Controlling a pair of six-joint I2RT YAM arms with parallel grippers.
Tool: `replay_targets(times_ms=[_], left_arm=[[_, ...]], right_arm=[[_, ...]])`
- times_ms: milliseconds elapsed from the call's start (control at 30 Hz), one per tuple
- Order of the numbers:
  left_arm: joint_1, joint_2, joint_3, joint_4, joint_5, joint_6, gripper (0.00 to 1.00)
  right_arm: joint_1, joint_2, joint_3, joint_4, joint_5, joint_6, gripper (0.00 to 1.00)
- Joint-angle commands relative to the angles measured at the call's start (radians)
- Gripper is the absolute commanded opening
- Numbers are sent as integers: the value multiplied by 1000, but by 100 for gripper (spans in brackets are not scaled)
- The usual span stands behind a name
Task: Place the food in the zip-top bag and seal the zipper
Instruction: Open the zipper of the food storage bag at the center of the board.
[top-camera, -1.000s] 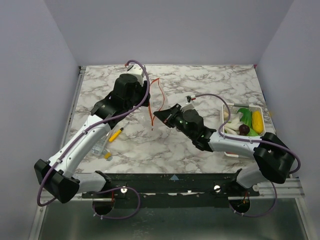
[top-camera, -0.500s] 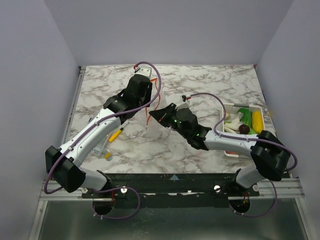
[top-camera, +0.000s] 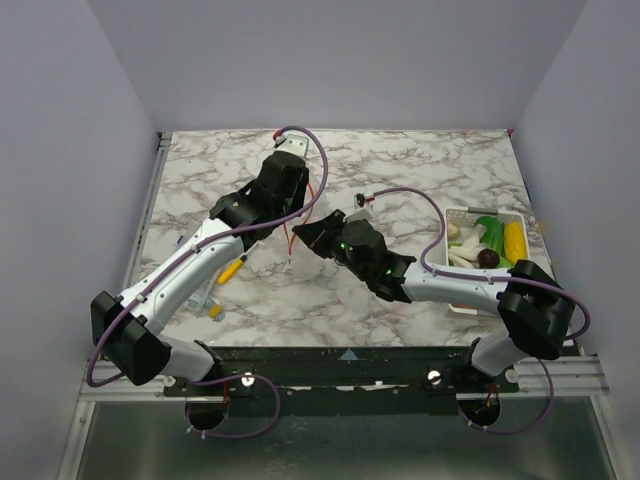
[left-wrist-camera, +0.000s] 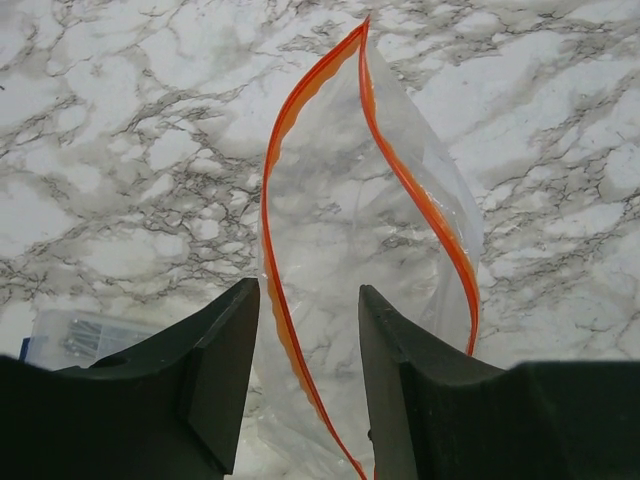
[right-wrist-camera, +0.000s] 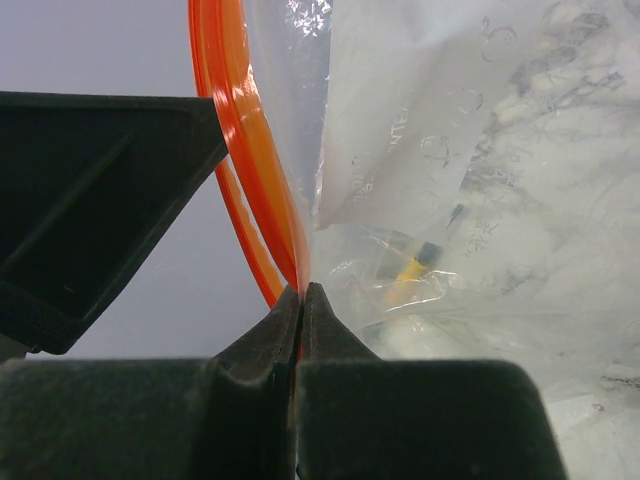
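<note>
The clear zip-top bag (top-camera: 300, 250) hangs above the table centre with its mouth open. Its red-orange zipper (left-wrist-camera: 275, 150) forms a tall loop. My right gripper (top-camera: 306, 232) is shut on one end of the zipper (right-wrist-camera: 255, 160), pinched at the fingertips (right-wrist-camera: 300, 292). My left gripper (left-wrist-camera: 308, 295) is open just above the bag's mouth. The near side of the zipper runs between its fingers (left-wrist-camera: 225, 370) without being clamped. The bag (left-wrist-camera: 350, 230) looks empty. The food (top-camera: 487, 243), green, yellow, white and dark pieces, lies in the white tray (top-camera: 462, 307) at the right.
A yellow screwdriver (top-camera: 231, 270) lies left of the bag and shows through the plastic (right-wrist-camera: 410, 268). A small clear plastic item (top-camera: 200, 292) and a small yellow piece (top-camera: 214, 312) lie near the front left. The clear item also shows in the left wrist view (left-wrist-camera: 80, 335).
My left gripper has hardly moved and is still open over the bag's mouth. My right gripper has carried the bag slightly left, still holding the zipper.
</note>
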Motion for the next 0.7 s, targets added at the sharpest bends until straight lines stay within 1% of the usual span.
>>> replay_targets(times_ms=[0, 133, 233, 300, 400, 500, 600, 633, 667], left_arm=[[-6, 22, 40, -44, -69, 17, 42], [-5, 51, 56, -69, -80, 11, 40], [-5, 38, 50, -63, -90, 11, 32], [0, 27, 42, -51, -91, 16, 29], [13, 16, 41, -50, -72, 19, 19], [34, 2, 44, -55, -33, 29, 0], [37, -26, 52, -74, -4, 65, 0], [25, -27, 75, -113, -19, 83, 0], [4, -18, 112, -156, -83, 96, 0]], right_arm=[[9, 0, 12, -11, 57, 2, 1], [13, 0, 7, -2, 50, 2, 1], [13, -6, -2, 12, 45, -2, 1], [13, -13, -5, 12, 42, -7, 1], [14, -23, -14, 18, 35, -9, 1], [14, -29, -21, 23, 25, -13, 1], [8, -39, -38, 23, -15, -18, 1], [2, -42, -42, 23, -43, -27, 1], [-13, -43, -43, 23, -90, -43, 1]])
